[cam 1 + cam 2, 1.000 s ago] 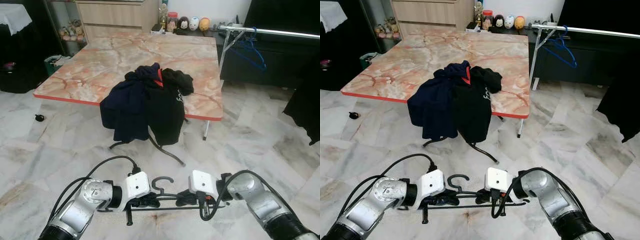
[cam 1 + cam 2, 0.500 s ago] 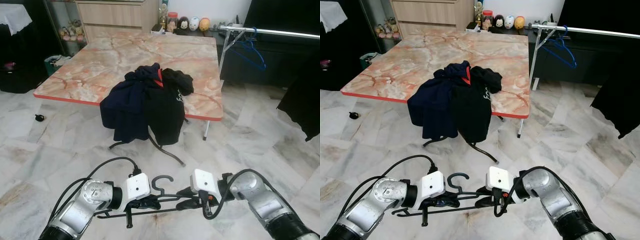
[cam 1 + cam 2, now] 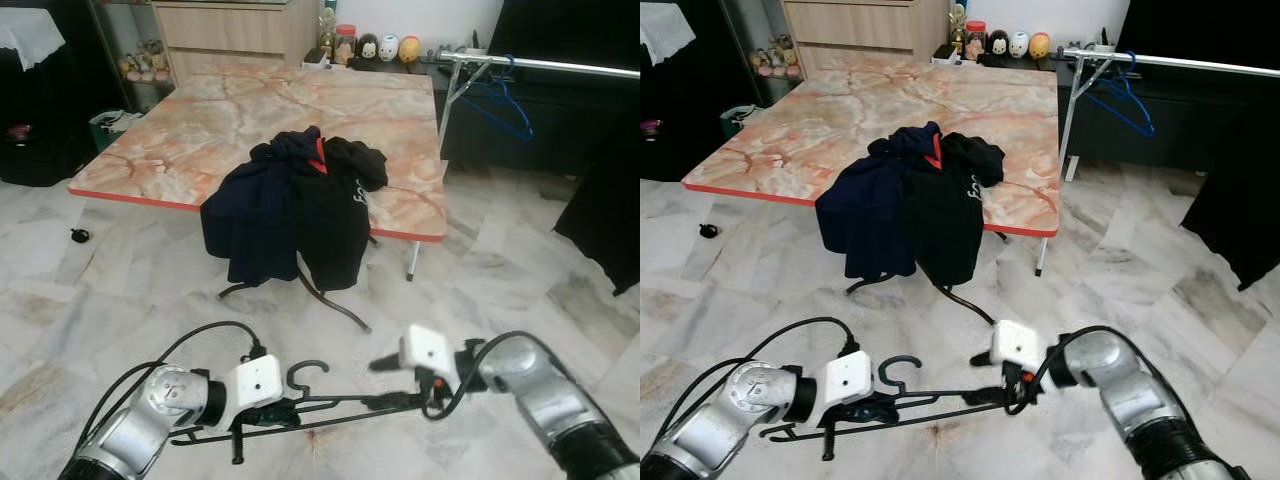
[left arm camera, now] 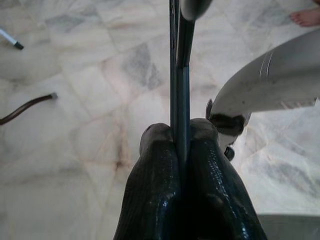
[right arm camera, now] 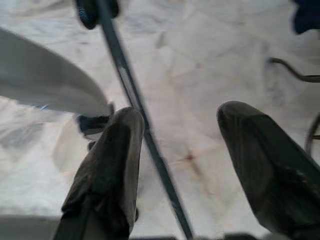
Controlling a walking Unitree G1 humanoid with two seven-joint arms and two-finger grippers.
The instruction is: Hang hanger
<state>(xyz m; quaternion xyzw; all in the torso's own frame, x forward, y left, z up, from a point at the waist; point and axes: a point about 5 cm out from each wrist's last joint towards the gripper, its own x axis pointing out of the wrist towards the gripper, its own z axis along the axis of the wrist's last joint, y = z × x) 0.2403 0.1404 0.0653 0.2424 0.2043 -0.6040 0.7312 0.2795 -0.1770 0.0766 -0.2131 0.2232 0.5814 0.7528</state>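
Observation:
A thin black hanger (image 3: 330, 403) hangs level high above the marble floor in front of me, hook (image 3: 305, 368) upward. My left gripper (image 3: 268, 412) is shut on its bar left of the hook; in the left wrist view the fingers (image 4: 155, 165) pinch the wire (image 4: 178, 75) tightly. My right gripper (image 3: 385, 384) is open at the hanger's right end. In the right wrist view the bar (image 5: 125, 70) runs close beside one finger (image 5: 112, 160), the other finger standing well apart. The clothes rail (image 3: 560, 65) stands far off at the back right, holding a blue hanger (image 3: 505, 100).
A marble-topped table (image 3: 200, 130) with a red edge stands ahead, dark clothes (image 3: 295, 205) draped over its near side. A dark garment (image 3: 610, 210) hangs at the right edge. Cabinets and figurines line the far wall. Open marble floor lies around my arms.
My right gripper has opened, let go of the hanger and drawn a little to the right. My left gripper, still holding the hanger, has sunk slightly down and left.

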